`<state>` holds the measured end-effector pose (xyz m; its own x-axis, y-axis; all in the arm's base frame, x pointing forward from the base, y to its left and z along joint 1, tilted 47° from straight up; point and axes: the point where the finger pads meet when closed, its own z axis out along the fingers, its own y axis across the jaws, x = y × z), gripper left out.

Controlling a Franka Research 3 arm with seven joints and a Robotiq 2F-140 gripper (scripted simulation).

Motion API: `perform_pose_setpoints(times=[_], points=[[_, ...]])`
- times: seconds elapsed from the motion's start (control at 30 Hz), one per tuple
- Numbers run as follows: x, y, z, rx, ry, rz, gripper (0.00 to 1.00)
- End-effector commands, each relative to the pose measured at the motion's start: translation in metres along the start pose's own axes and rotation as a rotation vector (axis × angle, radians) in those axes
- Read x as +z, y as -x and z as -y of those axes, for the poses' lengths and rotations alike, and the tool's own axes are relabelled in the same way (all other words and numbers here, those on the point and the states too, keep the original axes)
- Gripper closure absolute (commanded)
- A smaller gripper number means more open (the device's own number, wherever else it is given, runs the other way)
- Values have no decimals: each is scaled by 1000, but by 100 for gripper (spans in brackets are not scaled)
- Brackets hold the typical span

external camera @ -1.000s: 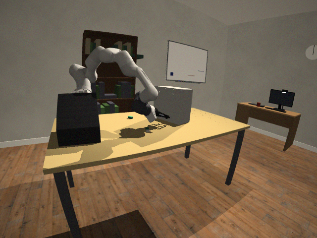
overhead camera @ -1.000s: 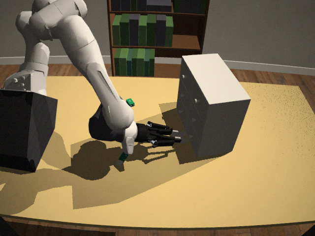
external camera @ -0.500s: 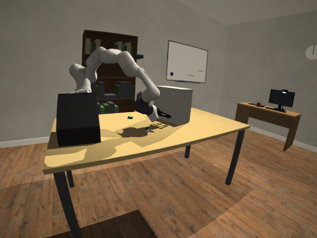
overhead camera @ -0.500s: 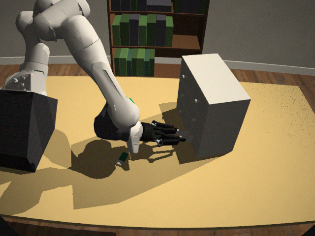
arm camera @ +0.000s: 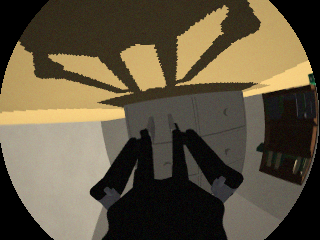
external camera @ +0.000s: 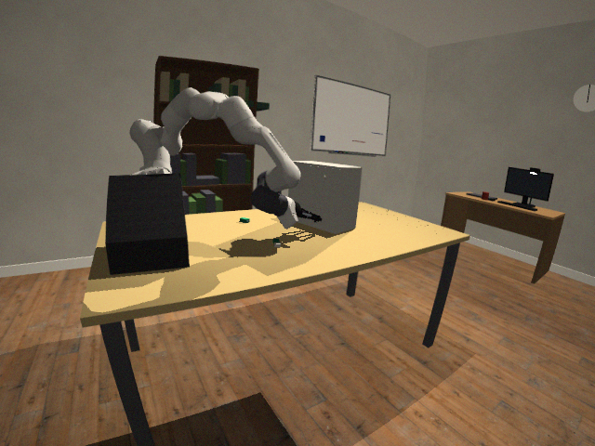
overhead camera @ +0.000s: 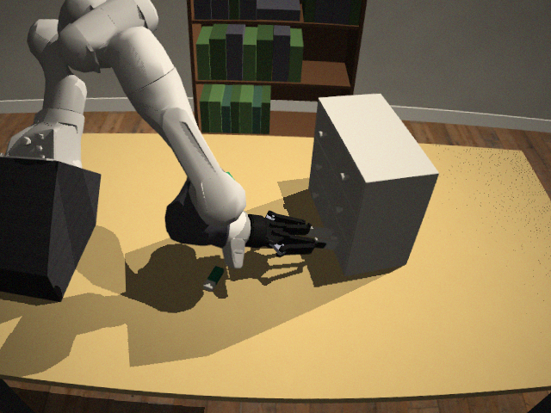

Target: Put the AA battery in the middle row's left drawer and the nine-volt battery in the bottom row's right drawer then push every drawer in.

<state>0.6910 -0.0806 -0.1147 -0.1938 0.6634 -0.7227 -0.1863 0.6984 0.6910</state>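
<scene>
The small grey chest (overhead camera: 369,177) stands on the table with its drawer fronts facing my arm, and every drawer looks pushed in. My gripper (overhead camera: 321,242) reaches level at the bottom row's right drawer, fingers narrowed to a small gap. In the wrist view (arm camera: 160,135) the fingertips stand either side of that drawer's knob; I cannot tell if they touch it. The AA battery (overhead camera: 213,277), green with a pale end, lies on the table below my wrist. The green nine-volt battery (external camera: 244,219) lies farther back, mostly hidden by my arm in the top view (overhead camera: 228,175).
A large black box (overhead camera: 42,226) stands at the table's left by my arm's base. A bookshelf (overhead camera: 273,66) stands behind the table. The chest also shows in the exterior view (external camera: 326,194).
</scene>
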Motion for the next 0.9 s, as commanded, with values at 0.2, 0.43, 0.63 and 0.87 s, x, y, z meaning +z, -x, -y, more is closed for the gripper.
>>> perform_pose_setpoints(times=[0.2,0.43,0.63,0.87], points=[[1,-1,0,7,-2,-1,80],[1,-1,0,7,-2,-1,92],[1,-1,0,7,-2,-1,92],[1,-1,0,7,-2,-1,92]])
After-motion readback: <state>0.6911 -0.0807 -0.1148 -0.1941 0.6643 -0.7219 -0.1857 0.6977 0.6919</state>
